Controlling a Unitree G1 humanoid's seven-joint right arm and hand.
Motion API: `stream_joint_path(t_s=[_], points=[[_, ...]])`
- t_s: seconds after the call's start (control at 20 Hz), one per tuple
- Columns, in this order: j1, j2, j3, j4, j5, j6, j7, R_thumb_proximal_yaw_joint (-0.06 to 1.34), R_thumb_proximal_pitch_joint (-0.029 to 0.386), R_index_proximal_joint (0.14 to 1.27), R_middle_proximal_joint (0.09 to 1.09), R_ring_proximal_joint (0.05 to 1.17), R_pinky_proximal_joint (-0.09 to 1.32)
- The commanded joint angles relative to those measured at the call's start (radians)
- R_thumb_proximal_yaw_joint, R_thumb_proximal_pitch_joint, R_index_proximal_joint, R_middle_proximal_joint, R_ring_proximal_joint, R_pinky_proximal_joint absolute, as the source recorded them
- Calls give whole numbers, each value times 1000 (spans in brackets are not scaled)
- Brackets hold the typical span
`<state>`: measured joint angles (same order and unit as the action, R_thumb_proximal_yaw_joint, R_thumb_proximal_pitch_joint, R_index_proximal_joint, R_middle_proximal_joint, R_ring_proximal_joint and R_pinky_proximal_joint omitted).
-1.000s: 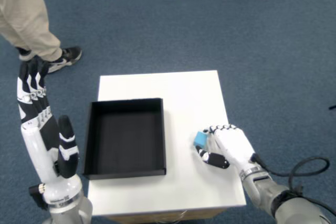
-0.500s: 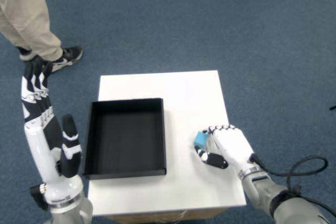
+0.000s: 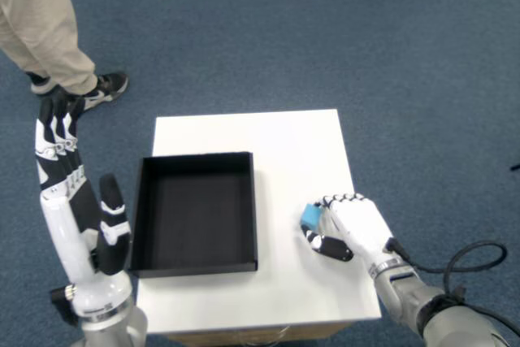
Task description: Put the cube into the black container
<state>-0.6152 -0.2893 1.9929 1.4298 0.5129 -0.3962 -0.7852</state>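
The grasp is the step in hand: the right hand (image 3: 356,227) rests on the white tabletop (image 3: 286,140) with its fingers (image 3: 340,200) curled against the blue cube (image 3: 310,216), thumb below it. Whether they truly pinch it I cannot tell. The cube lies at the black container (image 3: 194,214)'s 3 o'clock, near it. Next: lift and carry toward 9 o'clock. The palm is to the right of the cube.
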Motion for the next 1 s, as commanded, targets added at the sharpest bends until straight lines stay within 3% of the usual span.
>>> stream_joint_path(t_s=[0.05, 0.45, 0.7, 0.9, 1.0], points=[[-30, -23, -2, 21, 7, 20, -14, 468, 191, 577, 469, 450, 369], [-23, -30, 3, 21, 5, 31, -2, 507, 222, 677, 495, 464, 392], [-20, -36, 1, 20, 11, 33, 7, 550, 219, 717, 517, 483, 412], [-19, -40, -9, 19, 23, 30, 16, 586, 172, 739, 528, 489, 415], [-18, -42, -16, 18, 32, 25, 21, 601, 98, 748, 530, 488, 412]])
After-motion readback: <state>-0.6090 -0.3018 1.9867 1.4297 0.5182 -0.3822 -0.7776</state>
